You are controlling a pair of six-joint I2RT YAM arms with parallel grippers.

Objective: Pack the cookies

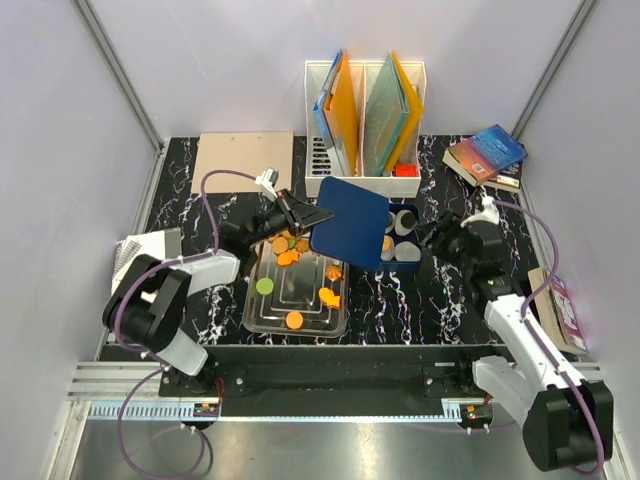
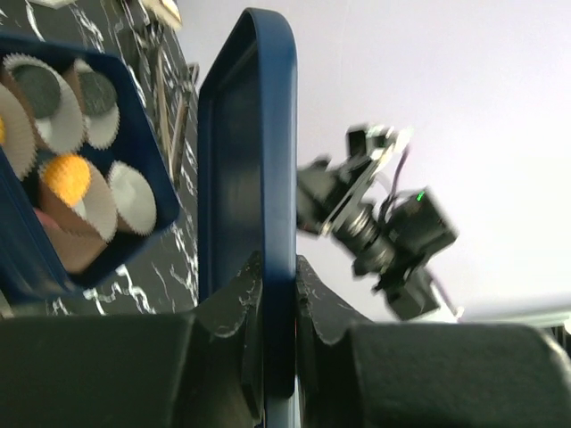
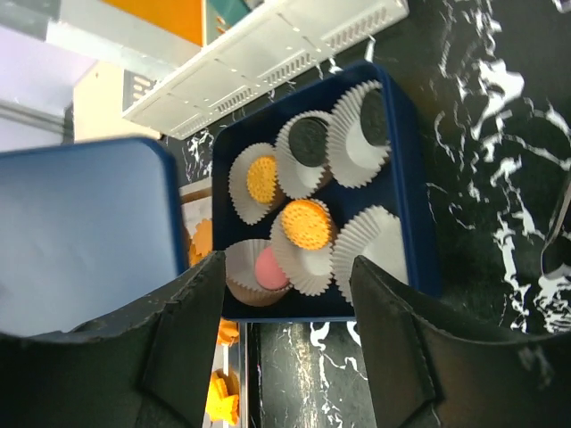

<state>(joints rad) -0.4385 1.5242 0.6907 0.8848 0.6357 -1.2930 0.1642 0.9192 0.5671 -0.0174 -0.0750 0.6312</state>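
Note:
Orange cookies (image 1: 288, 250) and a green one (image 1: 265, 285) lie on a metal tray (image 1: 252, 322). A blue box (image 3: 413, 192) holds white paper cups with orange cookies (image 3: 308, 224), a pink one (image 3: 272, 268) and black ones (image 3: 310, 139); it also shows in the top view (image 1: 412, 264). My left gripper (image 1: 318, 214) is shut on the edge of the blue lid (image 1: 350, 222) and holds it tilted above the tray's far right corner, beside the box. In the left wrist view the lid (image 2: 268, 160) stands edge-on between the fingers. My right gripper (image 3: 285, 357) is open and empty just near the box.
A white file organizer (image 1: 365, 160) with folders stands at the back. Books (image 1: 487, 155) lie at the back right, and another book (image 1: 562, 305) at the right edge. A cardboard sheet (image 1: 245, 160) lies at the back left and a grey item (image 1: 150, 245) at the left.

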